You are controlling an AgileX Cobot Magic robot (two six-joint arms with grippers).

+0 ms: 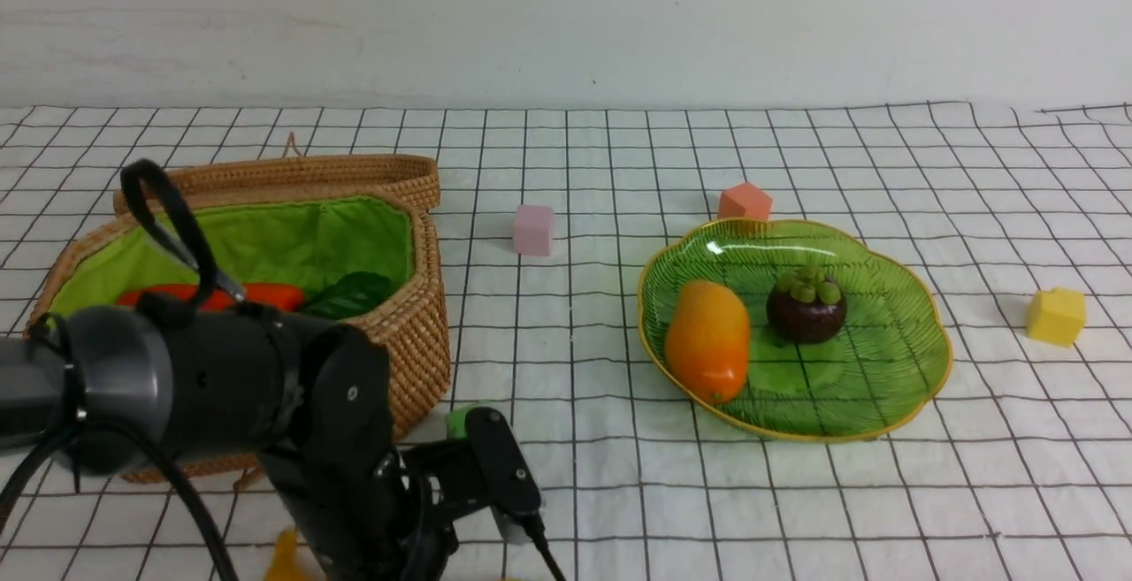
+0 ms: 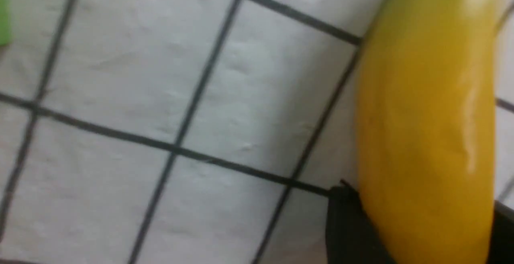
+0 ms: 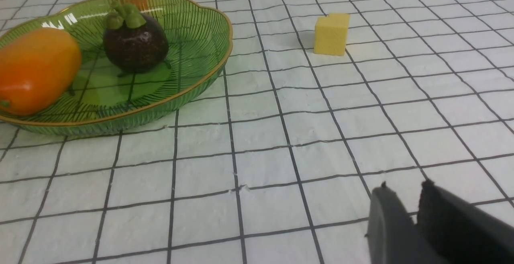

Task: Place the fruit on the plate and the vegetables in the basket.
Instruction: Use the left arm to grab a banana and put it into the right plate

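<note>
Left arm fills the near-left of the front view, its left end effector [image 2: 421, 232] hidden there below the frame edge; left wrist view shows dark fingers [image 2: 345, 228] on either side of the banana [image 2: 425, 119], still closing on it. A yellow sliver [image 1: 285, 559] at the bottom edge of the front view is likely that banana, mostly cut off. Green foam cube [image 1: 460, 420] is half hidden behind the arm's wrist. Right end effector [image 3: 413, 215] shows only in its wrist view, fingertips narrow with a slim gap, nothing between them, over bare desk. Plate [image 1: 920, 386] sits mid-right with mango [image 1: 707, 340] and mangosteen [image 1: 806, 305] on it, apart. Basket [image 1: 416, 324] left, lid open behind; red-orange pepper [image 1: 265, 295] and dark green leaves [image 1: 354, 294] lie inside, the rest blocked by the arm. Yellow cube [image 1: 1056, 316] far right, pink cube [image 1: 533, 229] centre, orange cube [image 1: 745, 202] just behind the plate.
</note>
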